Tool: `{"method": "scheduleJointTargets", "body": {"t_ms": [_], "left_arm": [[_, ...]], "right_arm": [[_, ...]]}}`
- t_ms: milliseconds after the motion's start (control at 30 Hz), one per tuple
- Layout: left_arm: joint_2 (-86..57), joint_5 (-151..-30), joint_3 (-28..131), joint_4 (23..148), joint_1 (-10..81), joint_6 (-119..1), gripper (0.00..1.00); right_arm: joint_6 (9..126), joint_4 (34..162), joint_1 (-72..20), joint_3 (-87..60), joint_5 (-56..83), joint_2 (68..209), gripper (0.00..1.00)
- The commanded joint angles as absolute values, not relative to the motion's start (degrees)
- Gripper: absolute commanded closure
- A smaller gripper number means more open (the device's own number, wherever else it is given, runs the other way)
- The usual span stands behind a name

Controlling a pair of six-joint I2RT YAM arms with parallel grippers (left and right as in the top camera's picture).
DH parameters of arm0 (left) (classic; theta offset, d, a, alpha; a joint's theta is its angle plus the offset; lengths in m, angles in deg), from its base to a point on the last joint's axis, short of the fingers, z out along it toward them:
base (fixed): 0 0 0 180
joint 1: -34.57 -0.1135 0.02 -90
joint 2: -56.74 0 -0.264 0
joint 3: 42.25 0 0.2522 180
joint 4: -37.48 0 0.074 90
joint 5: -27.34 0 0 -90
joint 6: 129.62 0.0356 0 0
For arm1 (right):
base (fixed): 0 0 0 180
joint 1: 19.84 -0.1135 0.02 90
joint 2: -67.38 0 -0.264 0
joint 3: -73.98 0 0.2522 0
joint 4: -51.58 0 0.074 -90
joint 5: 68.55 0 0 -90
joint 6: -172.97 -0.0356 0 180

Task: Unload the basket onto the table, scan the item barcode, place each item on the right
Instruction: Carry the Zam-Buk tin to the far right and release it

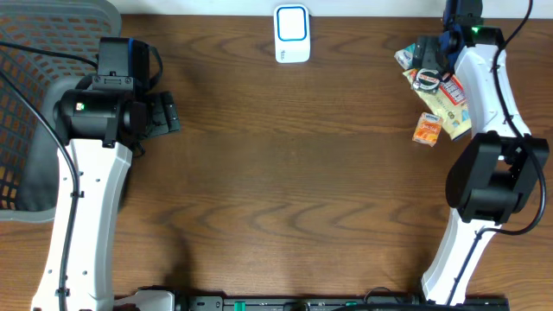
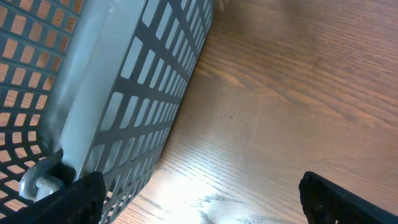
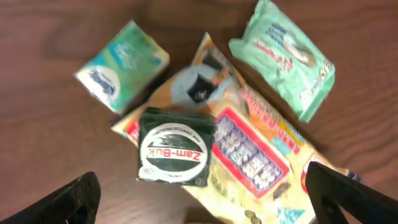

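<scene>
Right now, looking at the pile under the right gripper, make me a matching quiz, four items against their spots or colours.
Items:
1. Zam-Buk tin
2. yellow bag
3. wipes pack
4. scanner

Descriptions:
A. white and blue, at the table's far edge
B. dark green, lying on the bag
C. pale green, upper right of the pile
D. lies under the tin

Pairs: 1-B, 2-D, 3-C, 4-A

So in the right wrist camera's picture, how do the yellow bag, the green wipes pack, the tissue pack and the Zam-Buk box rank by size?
1. yellow bag, partly covered
2. green wipes pack
3. tissue pack and Zam-Buk box: too alike to rank, and the box lies on the bag, nearer the camera.
</scene>
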State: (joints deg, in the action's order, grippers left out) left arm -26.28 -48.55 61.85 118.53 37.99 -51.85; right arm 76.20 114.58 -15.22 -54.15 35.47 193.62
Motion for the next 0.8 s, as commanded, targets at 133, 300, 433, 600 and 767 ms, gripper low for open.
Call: {"method": "scheduleJointTargets", "body": {"t_ms": [133,300,433,600,767], "left_arm": [[-25.9,-47.6,62.4,118.7,37.7,-52.2,0.02],[-25.9,-47.6,62.4,118.7,37.7,-52.2,0.02],[-25.9,-47.6,62.4,118.7,37.7,-52.2,0.02],[-25.9,-47.6,62.4,118.7,37.7,-52.2,0.02],[-25.9,-47.6,62.4,118.7,37.7,-52.2,0.02]], "right_arm": [[76.1,120.1,-15.4,-54.4,35.9,189.1,0.01],[76.2,125.8,-15.4,-54.4,31.1,182.1,0.01],[76.2,129.1,-15.8,-54.4,22.3,175.1,0.01],[76.5,134.2,-18.6,-54.2,17.2,167.3,0.01],[77.5,135.9,-24.0,-48.6,19.0,157.9,0.01]]}}
